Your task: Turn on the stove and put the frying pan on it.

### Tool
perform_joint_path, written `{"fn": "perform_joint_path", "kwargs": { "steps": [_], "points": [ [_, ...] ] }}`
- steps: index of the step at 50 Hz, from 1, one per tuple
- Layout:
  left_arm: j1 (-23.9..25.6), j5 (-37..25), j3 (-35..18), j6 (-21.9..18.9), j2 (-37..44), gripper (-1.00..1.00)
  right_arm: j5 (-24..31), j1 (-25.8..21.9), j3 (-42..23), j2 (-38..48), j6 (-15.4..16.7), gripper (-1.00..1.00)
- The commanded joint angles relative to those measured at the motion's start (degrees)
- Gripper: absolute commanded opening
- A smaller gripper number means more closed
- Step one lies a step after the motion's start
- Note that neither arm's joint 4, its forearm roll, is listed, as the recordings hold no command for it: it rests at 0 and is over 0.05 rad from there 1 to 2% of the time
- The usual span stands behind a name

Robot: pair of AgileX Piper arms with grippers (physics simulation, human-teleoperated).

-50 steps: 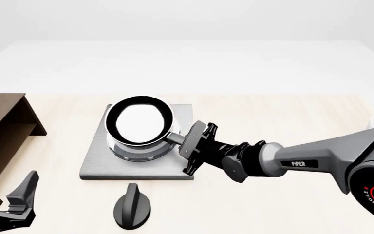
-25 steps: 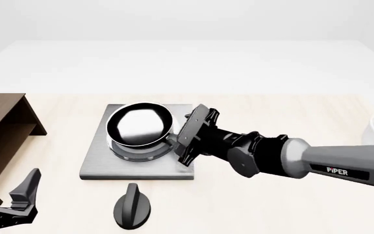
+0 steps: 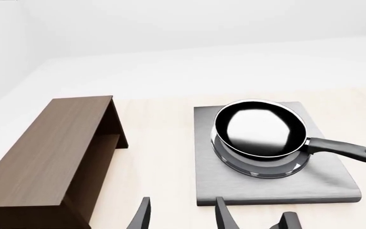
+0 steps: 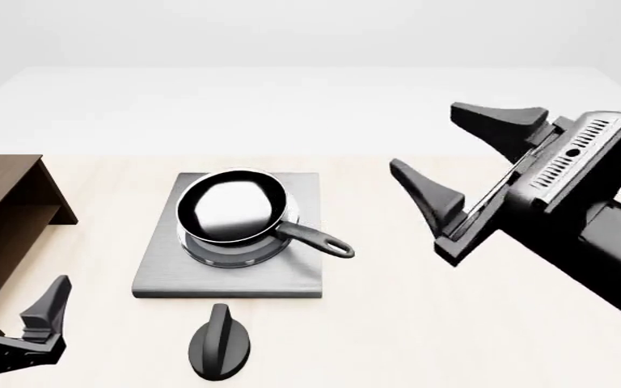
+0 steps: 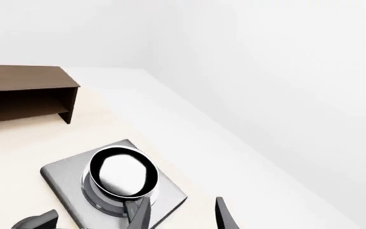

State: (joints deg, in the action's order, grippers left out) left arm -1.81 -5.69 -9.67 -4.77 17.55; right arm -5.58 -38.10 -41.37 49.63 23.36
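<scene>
The black frying pan (image 4: 232, 206) sits on the burner of the grey stove plate (image 4: 165, 275), its long handle (image 4: 316, 239) pointing right and toward me. The black oval knob (image 4: 221, 343) stands in front of the plate. My right gripper (image 4: 426, 137) is open and empty, raised well above the table to the right of the pan. My left gripper (image 4: 14, 295) is open and empty at the near left, left of the knob. The left wrist view shows the pan (image 3: 259, 129) on the plate (image 3: 266, 193). The right wrist view shows the pan (image 5: 122, 171) from high up.
A dark brown wooden cabinet (image 4: 3, 202) stands at the left edge of the table, left of the stove; it also shows in the left wrist view (image 3: 49, 157) and the right wrist view (image 5: 24, 90). The right arm fills the right side of the front view.
My right gripper has let go of the pan handle, opened, and pulled up and back to the right. The pan now rests on the burner. The left gripper has hardly moved.
</scene>
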Motion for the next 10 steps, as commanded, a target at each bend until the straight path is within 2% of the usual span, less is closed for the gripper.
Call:
{"fn": "perform_joint_path", "kwargs": {
  "steps": [1,4,5,6,7,8,10],
  "points": [
    [-2.05,8.41,9.65,1.19,-2.16,1.0,8.71,16.32,17.24,-42.39,-12.8,1.0],
    [-2.16,8.03,9.65,0.98,-2.74,1.0,13.0,20.02,19.34,-48.04,-15.5,1.0],
    [-2.17,8.24,9.65,0.79,-2.63,1.0,13.31,22.62,19.84,-49.53,-16.88,1.0],
    [-2.19,7.92,9.65,0.72,-2.98,1.0,13.21,23.68,20.19,-49.6,-17.02,1.0],
    [-2.27,7.65,9.65,0.64,-3.36,1.0,11.35,24.97,21.66,-49.63,-15.56,1.0],
    [-2.37,7.45,9.65,0.62,-3.66,1.0,9.62,26.51,22.53,-49.63,-15.54,1.0],
    [-2.52,7.43,9.64,0.64,-3.83,1.0,7.83,30.39,25.06,-49.63,-19.0,1.0]
  ]
}}
